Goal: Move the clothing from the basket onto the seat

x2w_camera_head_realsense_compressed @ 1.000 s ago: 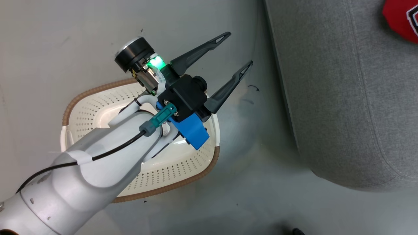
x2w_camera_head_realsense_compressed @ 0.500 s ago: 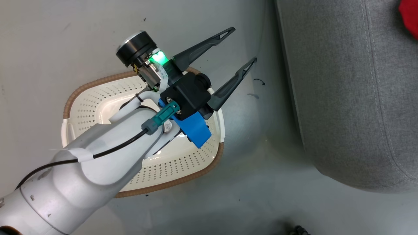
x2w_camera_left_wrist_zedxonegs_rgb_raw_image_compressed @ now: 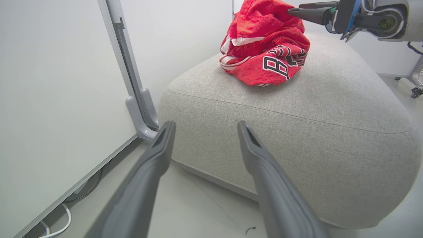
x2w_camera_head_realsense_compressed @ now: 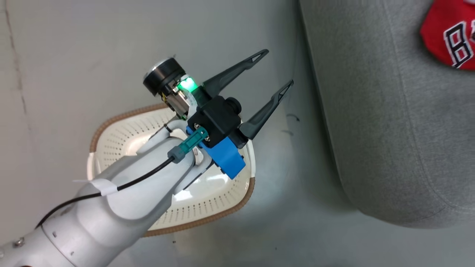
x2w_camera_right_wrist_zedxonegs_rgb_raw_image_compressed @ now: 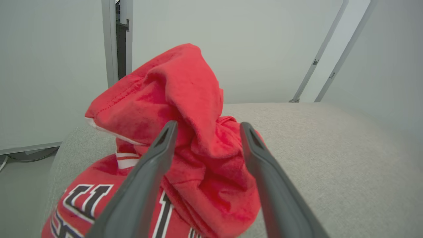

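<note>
The cream basket (x2w_camera_head_realsense_compressed: 111,128) with its brown rim stands on the floor, and what shows of its inside is bare white plastic. My left gripper (x2w_camera_head_realsense_compressed: 279,68) hangs open above its far right rim, pointing toward the grey seat (x2w_camera_head_realsense_compressed: 389,118); its fingers hold nothing (x2w_camera_left_wrist_zedxonegs_rgb_raw_image_compressed: 205,125). The red clothing (x2w_camera_left_wrist_zedxonegs_rgb_raw_image_compressed: 264,46) lies bunched on the seat (x2w_camera_left_wrist_zedxonegs_rgb_raw_image_compressed: 297,119), the jersey's black letters (x2w_camera_head_realsense_compressed: 454,42) facing up. My right gripper (x2w_camera_right_wrist_zedxonegs_rgb_raw_image_compressed: 208,127) is open at the pile's raised peak (x2w_camera_right_wrist_zedxonegs_rgb_raw_image_compressed: 178,86), red fabric showing between its fingers. Its fingertip (x2w_camera_left_wrist_zedxonegs_rgb_raw_image_compressed: 292,11) touches the pile's top.
A pale grey partition panel (x2w_camera_left_wrist_zedxonegs_rgb_raw_image_compressed: 49,99) on a grey post (x2w_camera_left_wrist_zedxonegs_rgb_raw_image_compressed: 132,86) stands close beside the seat's end, with cables (x2w_camera_left_wrist_zedxonegs_rgb_raw_image_compressed: 62,224) on the floor under it. A caster (x2w_camera_left_wrist_zedxonegs_rgb_raw_image_compressed: 414,92) sits past the seat. More panels (x2w_camera_right_wrist_zedxonegs_rgb_raw_image_compressed: 49,66) rise behind the seat.
The head camera has shifted, so more of the jersey shows at the top right. The left gripper stays open over the basket's rim.
</note>
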### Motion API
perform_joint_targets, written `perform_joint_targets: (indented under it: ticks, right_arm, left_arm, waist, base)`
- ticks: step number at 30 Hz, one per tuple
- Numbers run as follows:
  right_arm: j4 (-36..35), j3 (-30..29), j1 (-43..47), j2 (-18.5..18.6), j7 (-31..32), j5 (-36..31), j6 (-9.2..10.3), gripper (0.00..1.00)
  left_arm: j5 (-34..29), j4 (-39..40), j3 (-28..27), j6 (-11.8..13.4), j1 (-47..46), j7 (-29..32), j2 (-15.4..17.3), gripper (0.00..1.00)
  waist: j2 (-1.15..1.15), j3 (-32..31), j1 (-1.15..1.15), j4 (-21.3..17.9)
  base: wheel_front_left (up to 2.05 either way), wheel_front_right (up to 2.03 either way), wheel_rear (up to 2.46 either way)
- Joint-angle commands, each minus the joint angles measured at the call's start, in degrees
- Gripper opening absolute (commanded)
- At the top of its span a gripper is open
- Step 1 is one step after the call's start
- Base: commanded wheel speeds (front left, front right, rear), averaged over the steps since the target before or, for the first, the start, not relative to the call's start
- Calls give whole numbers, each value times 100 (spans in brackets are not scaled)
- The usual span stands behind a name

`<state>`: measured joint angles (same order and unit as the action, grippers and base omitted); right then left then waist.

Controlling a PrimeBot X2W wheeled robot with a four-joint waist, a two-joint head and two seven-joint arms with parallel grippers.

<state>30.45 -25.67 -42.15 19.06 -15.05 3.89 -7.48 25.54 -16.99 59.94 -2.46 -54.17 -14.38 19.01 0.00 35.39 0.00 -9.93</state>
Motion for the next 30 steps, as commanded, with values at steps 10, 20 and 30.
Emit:
perform_joint_targets:
  ticks: [10, 20, 30]
  right_arm:
    - [-1397, 577, 1447, -467, -18, -92, -3, 100]
    - [-2006, 1426, 2275, -911, -19, 46, -3, 100]
    - [-2166, 1835, 2780, -1108, -19, 117, -3, 100]
  left_arm:
    - [213, 10, -627, 298, 882, -87, -41, 100]
    - [45, 296, -1878, 544, 1966, -89, -67, 100]
    - [-249, 416, -2988, 480, 2945, -89, -207, 100]
  waist:
    - [0, -1326, 0, 224]
    - [0, -2095, 0, 625]
    - [0, -2598, 0, 1041]
  base:
    - [0, 0, 0]
    - [0, 0, 0]
    - [0, 0, 0]
